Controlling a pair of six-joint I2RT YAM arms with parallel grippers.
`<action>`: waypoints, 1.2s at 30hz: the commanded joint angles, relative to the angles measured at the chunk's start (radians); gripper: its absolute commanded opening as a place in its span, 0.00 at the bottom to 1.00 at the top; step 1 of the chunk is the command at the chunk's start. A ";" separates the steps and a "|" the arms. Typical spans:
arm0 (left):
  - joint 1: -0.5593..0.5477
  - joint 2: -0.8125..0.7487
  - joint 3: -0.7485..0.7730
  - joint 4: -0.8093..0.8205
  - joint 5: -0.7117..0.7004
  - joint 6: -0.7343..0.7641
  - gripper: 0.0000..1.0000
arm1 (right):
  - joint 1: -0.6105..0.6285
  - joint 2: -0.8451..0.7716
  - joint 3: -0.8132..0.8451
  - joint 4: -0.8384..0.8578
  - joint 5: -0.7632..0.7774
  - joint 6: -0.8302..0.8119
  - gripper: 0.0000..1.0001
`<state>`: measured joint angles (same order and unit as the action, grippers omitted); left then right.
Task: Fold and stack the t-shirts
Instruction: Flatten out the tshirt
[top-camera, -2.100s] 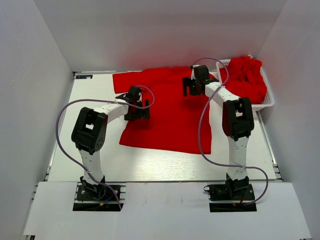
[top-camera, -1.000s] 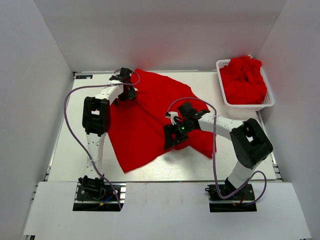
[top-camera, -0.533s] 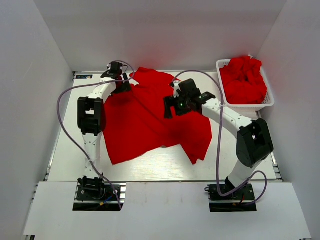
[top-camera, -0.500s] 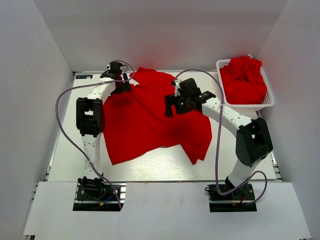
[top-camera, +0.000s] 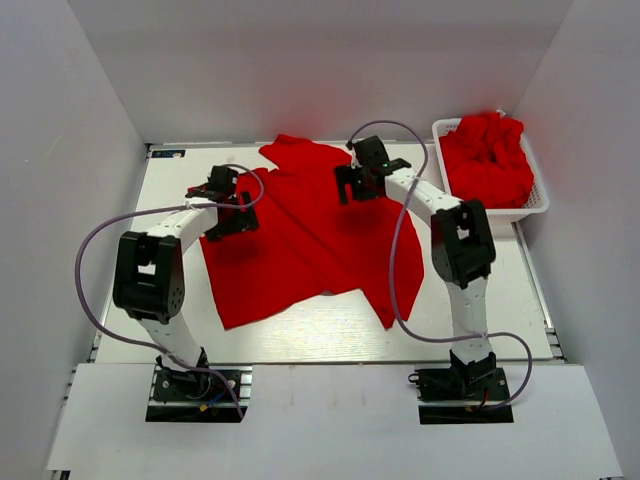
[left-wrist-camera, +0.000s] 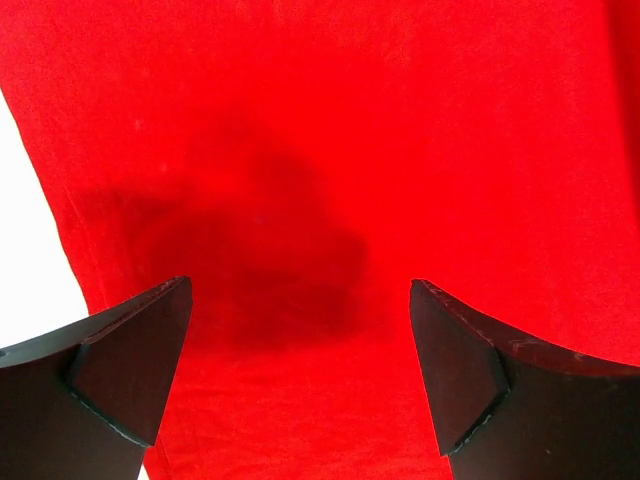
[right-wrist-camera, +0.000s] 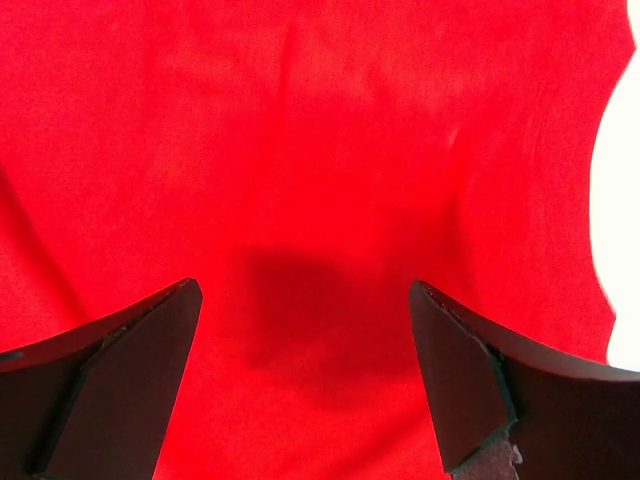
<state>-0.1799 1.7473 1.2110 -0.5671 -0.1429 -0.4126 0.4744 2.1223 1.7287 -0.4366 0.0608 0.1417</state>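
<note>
— Where do we find the spread t-shirt (top-camera: 300, 245)?
— Left of the basket (top-camera: 536, 208), which holds a heap of t-shirts (top-camera: 490, 160).
— Our grippers?
— We see the left gripper (left-wrist-camera: 300, 330) and right gripper (right-wrist-camera: 300, 330) both released, empty, above the spread t-shirt.

light: bright, even | shadow: soft on t-shirt (left-wrist-camera: 270, 250) | focus: sharp

1 red t-shirt (top-camera: 300, 250) lies unfolded, spread askew — the other t-shirts (top-camera: 487, 160) heaped far right.
</note>
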 joint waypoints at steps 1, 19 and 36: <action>0.008 -0.005 0.005 0.059 0.019 -0.015 1.00 | -0.016 0.097 0.138 0.035 -0.016 -0.068 0.90; 0.017 0.366 0.301 0.070 0.089 0.052 1.00 | -0.201 0.274 0.255 -0.063 -0.073 0.085 0.90; 0.017 0.361 0.575 -0.023 0.123 0.153 1.00 | -0.278 0.170 0.339 -0.093 -0.171 -0.183 0.90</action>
<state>-0.1665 2.2513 1.7737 -0.5404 -0.0181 -0.2737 0.1585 2.4035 2.0811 -0.5220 -0.0448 0.0906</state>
